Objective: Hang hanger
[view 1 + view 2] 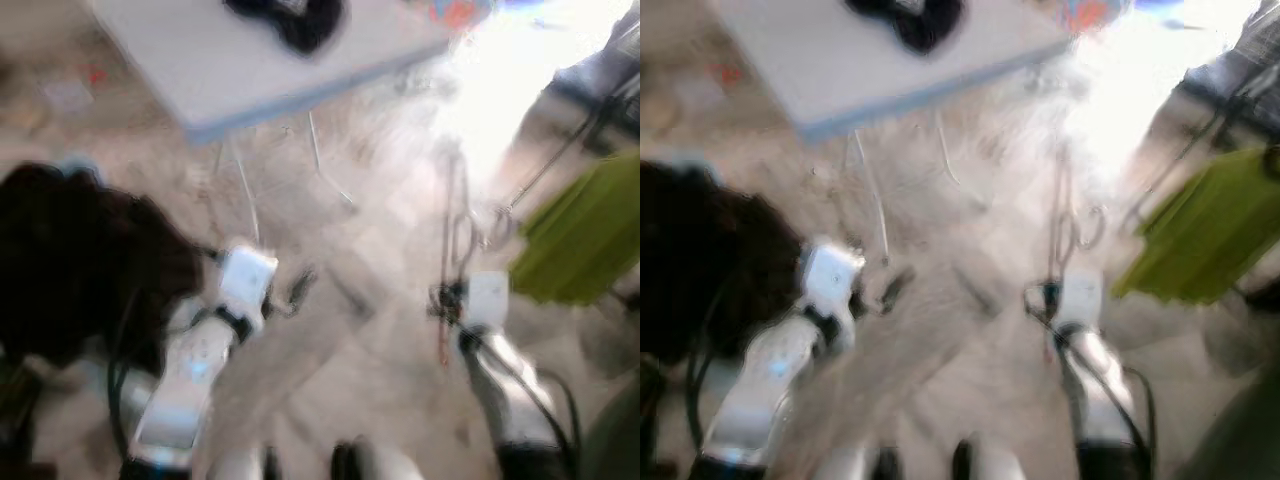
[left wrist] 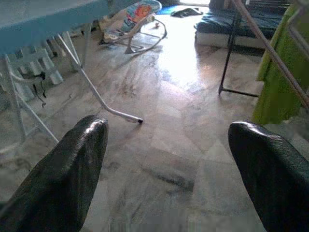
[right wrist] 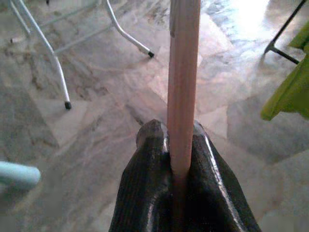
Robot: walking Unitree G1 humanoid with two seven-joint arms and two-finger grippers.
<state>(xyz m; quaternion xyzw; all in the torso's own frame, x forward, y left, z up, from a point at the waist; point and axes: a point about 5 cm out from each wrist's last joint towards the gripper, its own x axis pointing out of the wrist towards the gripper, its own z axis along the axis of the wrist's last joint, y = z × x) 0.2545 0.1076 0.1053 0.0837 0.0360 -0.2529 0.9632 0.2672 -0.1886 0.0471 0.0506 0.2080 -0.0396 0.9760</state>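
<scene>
Two pincers in view, head views blurred. Right pincer point(image 3: 176, 145): both black fingers pressed flat against a pale pinkish bar of the hanger point(image 3: 183, 72), no gap between fingers and bar, so a firm clamp. In the right eye view the hanger point(image 1: 1065, 225) stands up from that pincer as thin lines ending near a small loop, over the floor at right of centre; its exact outline is lost to blur. Left pincer point(image 2: 169, 159): fingers point(image 2: 63, 179) spread wide apart, nothing between them, marbled floor point(image 2: 169, 145) seen through the gap. In the left eye view the left arm's white wrist block point(image 1: 245, 280) sits low at left of centre, just right of a large dark mass point(image 1: 75, 260) that cannot be identified. Table point(image 1: 230, 70) at far left, pale top, thin white legs point(image 1: 245, 190) running down to the floor; a black item point(image 1: 290, 20) lies on the top near its far edge. Green cloth point(image 1: 585, 235) hangs at right from a dark metal rack point(image 2: 241, 48), close beside the hanger in the head views. Left wrist view also picks up a baby bouncer point(image 2: 137, 19) with coloured fabric on the far floor, and a dark blue mattress point(image 2: 236, 24) beyond the rack. Strong glare on the floor at far right.
</scene>
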